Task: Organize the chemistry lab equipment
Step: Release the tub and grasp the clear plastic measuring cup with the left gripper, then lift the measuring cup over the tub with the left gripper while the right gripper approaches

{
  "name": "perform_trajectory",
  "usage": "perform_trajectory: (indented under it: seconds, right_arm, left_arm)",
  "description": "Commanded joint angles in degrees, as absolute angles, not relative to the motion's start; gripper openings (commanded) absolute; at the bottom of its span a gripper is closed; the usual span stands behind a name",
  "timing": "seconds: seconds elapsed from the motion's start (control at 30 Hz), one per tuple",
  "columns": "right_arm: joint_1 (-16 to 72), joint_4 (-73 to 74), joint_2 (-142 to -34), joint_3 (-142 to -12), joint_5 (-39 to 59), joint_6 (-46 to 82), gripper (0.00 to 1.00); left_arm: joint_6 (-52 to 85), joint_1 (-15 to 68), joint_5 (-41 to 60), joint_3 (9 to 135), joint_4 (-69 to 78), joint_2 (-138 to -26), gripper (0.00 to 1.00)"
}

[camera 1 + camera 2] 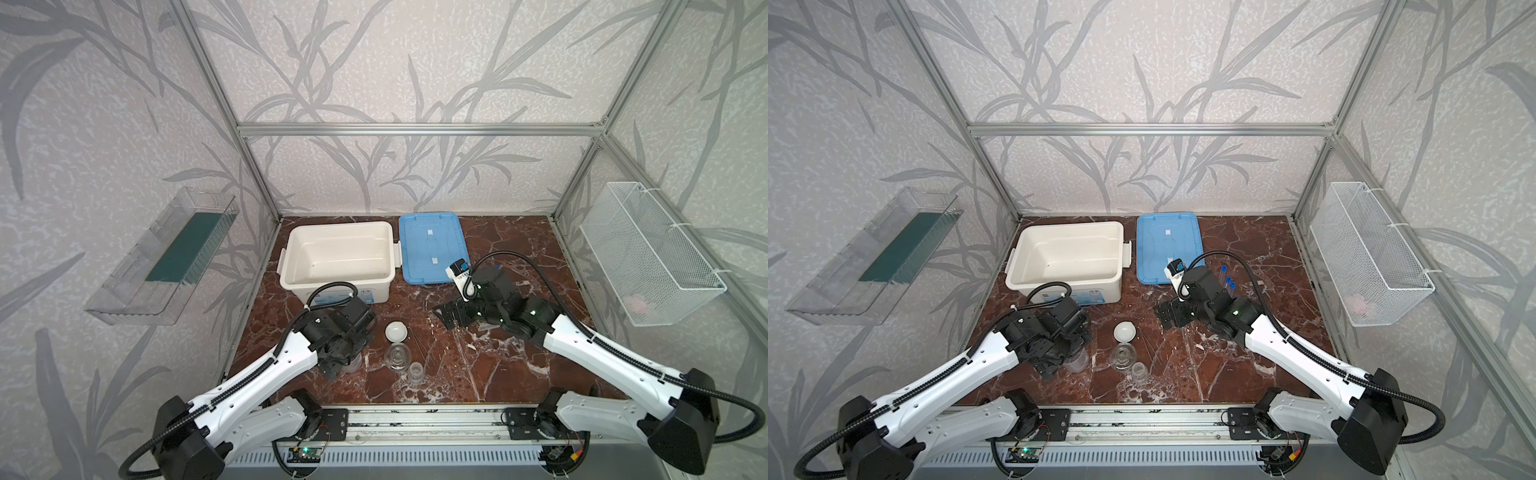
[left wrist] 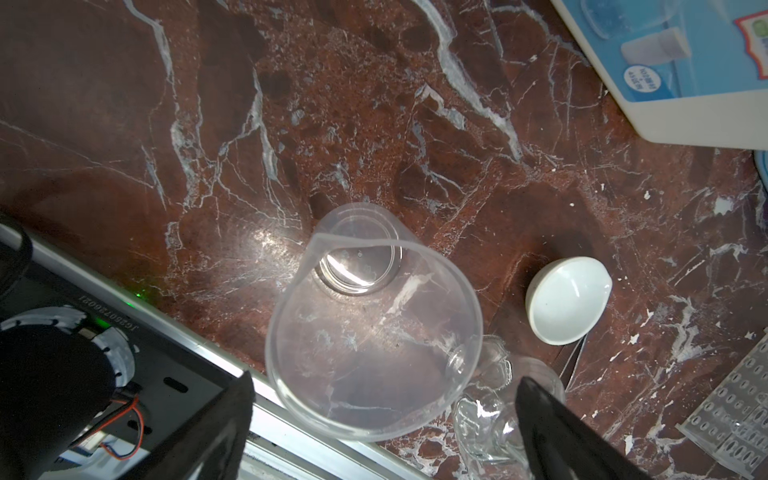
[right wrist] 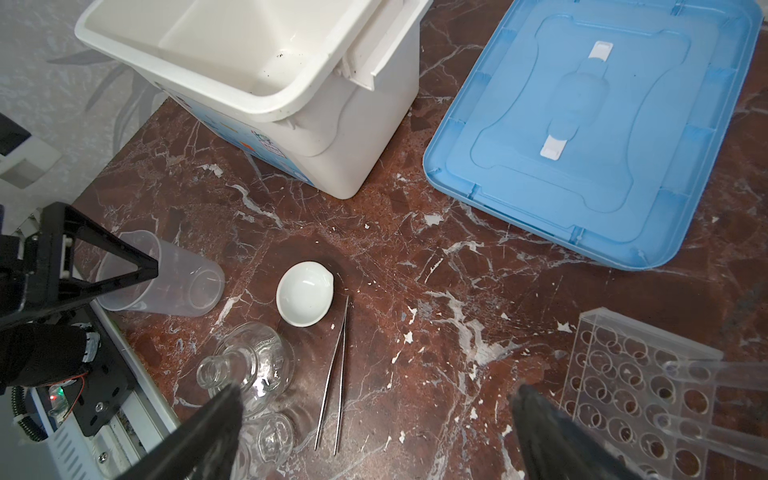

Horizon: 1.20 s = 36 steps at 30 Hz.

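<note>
Left gripper point(image 2: 384, 388) jaws apart over beaker point(image 2: 374, 328) near bench point(image 1: 478, 365) front edge, likely lining up grab; right gripper point(image 3: 376, 392) jaws apart, empty.

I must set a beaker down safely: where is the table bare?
Bare marble lies in front, between the tweezers and the right arm, and behind, between the blue lid and the right wall. Crowded: the dish, flask and small beaker cluster.
</note>
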<state>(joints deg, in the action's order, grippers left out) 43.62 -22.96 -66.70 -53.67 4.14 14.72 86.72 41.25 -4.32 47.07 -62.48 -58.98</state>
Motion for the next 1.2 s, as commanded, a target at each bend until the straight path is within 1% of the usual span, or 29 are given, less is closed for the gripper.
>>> perform_trajectory:
  seconds: [0.0,0.27,0.53,0.67,0.73,0.8,0.9,1.0,1.17]
  right_arm:
    - [44.0,-21.7,-67.1,-52.9,4.6,15.0,0.99]
    - [44.0,-21.8,-67.2,-52.9,4.5,14.8,0.99]
    - [44.0,-21.8,-67.0,-52.5,4.4,14.9,0.99]
    - [44.0,-21.8,-66.7,-52.4,4.2,14.9,0.99]
    - [44.1,-21.7,-66.5,-52.3,4.1,14.9,0.99]
    - [44.0,-21.8,-66.4,-52.2,4.1,14.8,0.99]
    - [44.0,-21.7,-66.4,-52.3,4.0,14.7,0.99]
    - [44.0,-21.7,-66.5,-52.4,4.1,14.6,0.99]
    - [44.0,-21.9,-66.6,-52.9,4.2,14.4,0.99]
  left_arm:
    - [88.2,41.4,-5.5,45.9,-62.0,-60.5,0.99]
    - [87.5,41.1,-11.3,44.3,-61.4,-61.8,0.97]
    - [87.2,40.8,-10.7,43.4,-60.9,-62.9,0.83]
    - [87.4,40.8,-10.7,43.3,-60.6,-62.4,0.82]
    - [87.5,40.7,-10.3,43.3,-60.8,-62.3,0.78]
    - [87.3,40.8,-10.0,43.5,-61.2,-62.3,0.77]
    - [86.4,40.8,-10.3,45.2,-62.9,-62.2,0.77]
    - [85.8,40.8,-10.9,47.1,-64.8,-62.3,0.73]
    - [84.1,41.1,-12.5,50.8,-67.8,-62.1,0.72]
